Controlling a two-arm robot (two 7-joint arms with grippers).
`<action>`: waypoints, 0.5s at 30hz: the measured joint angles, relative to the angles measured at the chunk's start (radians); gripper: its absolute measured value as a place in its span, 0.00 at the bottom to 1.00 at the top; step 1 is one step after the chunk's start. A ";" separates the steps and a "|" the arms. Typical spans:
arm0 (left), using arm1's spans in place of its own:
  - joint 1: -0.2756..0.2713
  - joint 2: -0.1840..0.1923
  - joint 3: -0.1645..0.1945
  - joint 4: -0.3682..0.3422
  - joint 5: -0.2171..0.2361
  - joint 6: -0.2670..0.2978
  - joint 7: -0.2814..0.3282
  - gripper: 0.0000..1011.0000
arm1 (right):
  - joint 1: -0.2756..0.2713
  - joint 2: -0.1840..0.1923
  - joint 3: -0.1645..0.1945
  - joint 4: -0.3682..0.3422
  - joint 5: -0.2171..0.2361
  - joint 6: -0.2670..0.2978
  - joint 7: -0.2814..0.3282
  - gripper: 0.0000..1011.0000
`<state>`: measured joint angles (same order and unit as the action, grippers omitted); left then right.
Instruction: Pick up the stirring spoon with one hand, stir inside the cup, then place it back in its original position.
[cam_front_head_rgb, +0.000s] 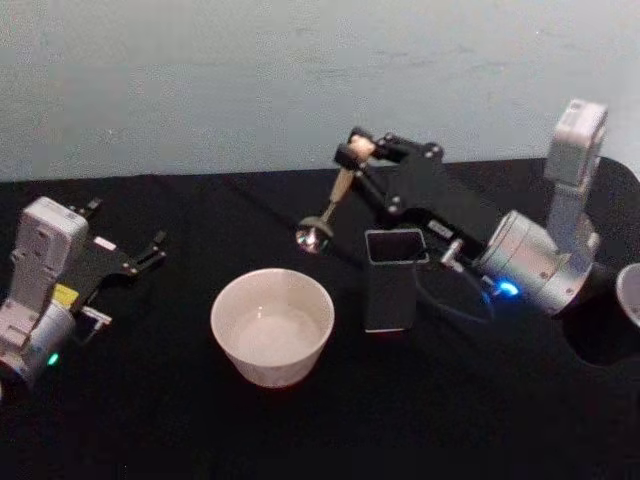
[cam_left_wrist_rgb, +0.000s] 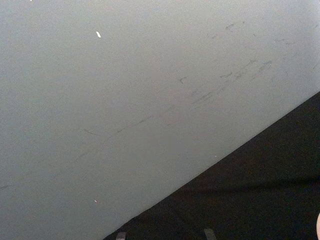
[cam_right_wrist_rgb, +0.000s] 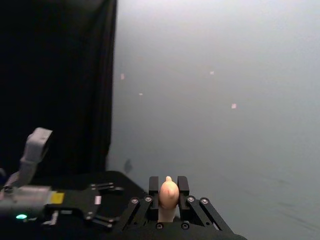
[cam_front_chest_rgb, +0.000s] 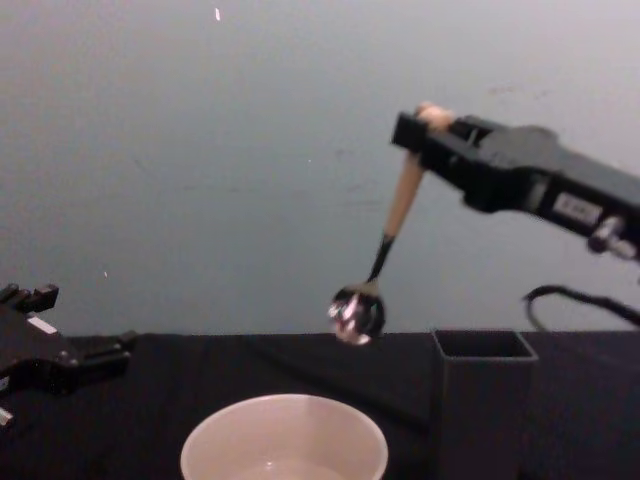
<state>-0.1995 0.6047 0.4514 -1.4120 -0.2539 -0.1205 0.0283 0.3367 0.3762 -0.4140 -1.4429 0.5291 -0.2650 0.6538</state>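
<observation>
My right gripper (cam_front_head_rgb: 355, 152) is shut on the beige handle of the stirring spoon (cam_front_head_rgb: 340, 190), just below its bear head (cam_right_wrist_rgb: 168, 191). The spoon hangs tilted in the air, its shiny bowl (cam_front_chest_rgb: 356, 312) lowest, above the table behind the cup and left of the holder. The cream-white cup (cam_front_head_rgb: 272, 325) stands at the table's middle, nearer to me than the spoon bowl. The dark grey square holder (cam_front_head_rgb: 392, 280), the original position, stands upright just right of the cup. My left gripper (cam_front_head_rgb: 125, 228) rests open at the far left, holding nothing.
Black cloth covers the table (cam_front_head_rgb: 150, 420), and a pale wall (cam_front_chest_rgb: 200, 150) rises behind it. A pale round object (cam_front_head_rgb: 630, 295) shows at the right edge. A cable (cam_front_head_rgb: 450, 305) runs from the right arm near the holder.
</observation>
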 joint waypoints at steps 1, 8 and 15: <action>0.000 0.000 0.000 0.000 0.000 0.000 0.000 0.99 | 0.003 -0.004 -0.006 0.007 -0.002 -0.004 0.007 0.21; 0.000 0.000 0.000 0.000 0.000 0.000 0.000 0.99 | 0.033 -0.031 -0.059 0.072 -0.027 -0.043 0.051 0.21; 0.000 0.000 0.000 0.000 0.000 0.000 0.000 0.99 | 0.065 -0.062 -0.108 0.161 -0.077 -0.085 0.071 0.21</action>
<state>-0.1995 0.6047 0.4514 -1.4120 -0.2539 -0.1205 0.0283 0.4019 0.3145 -0.5224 -1.2816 0.4517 -0.3503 0.7252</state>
